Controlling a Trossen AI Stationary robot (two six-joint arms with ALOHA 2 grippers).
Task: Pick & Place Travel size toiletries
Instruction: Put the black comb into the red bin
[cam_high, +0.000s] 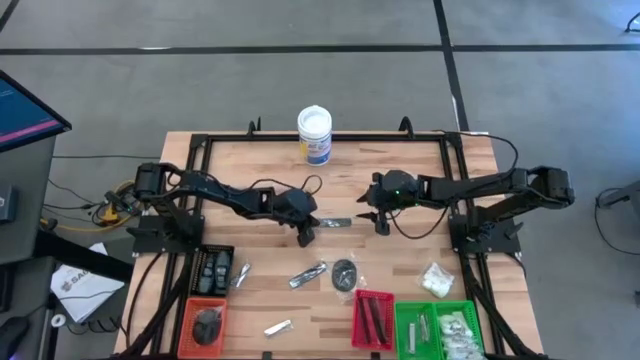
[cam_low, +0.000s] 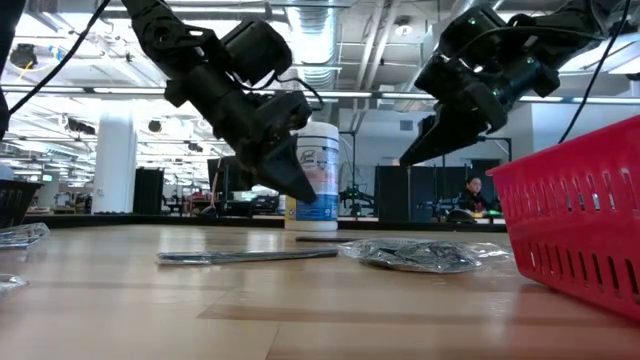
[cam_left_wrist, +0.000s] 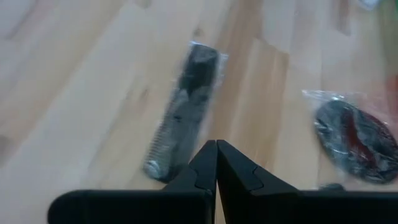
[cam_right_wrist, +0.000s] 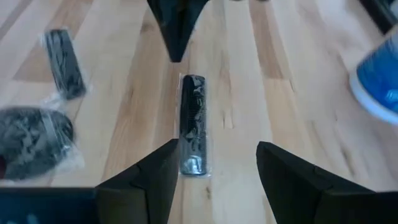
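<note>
A slim black stick in clear wrap (cam_high: 335, 222) (cam_right_wrist: 192, 124) lies flat on the table between my two grippers. My right gripper (cam_high: 376, 222) (cam_right_wrist: 217, 163) hangs open well above the table, to the right of its right end and touching nothing. My left gripper (cam_high: 304, 237) (cam_left_wrist: 216, 155) is shut and empty, its tips raised off the wood at the stick's left end (cam_low: 305, 192). A second wrapped stick (cam_high: 308, 275) (cam_left_wrist: 186, 118) and a dark round disc in a packet (cam_high: 345, 272) (cam_left_wrist: 354, 140) lie nearer the front. A white packet (cam_high: 435, 280) lies to the right.
A white tub with a blue label (cam_high: 314, 135) stands at the far edge. Along the near edge sit a black tray (cam_high: 212, 268), an orange tray (cam_high: 208, 322), a red tray (cam_high: 372, 318) and a green tray (cam_high: 445, 328). A silvery sachet (cam_high: 278, 327) lies near the front.
</note>
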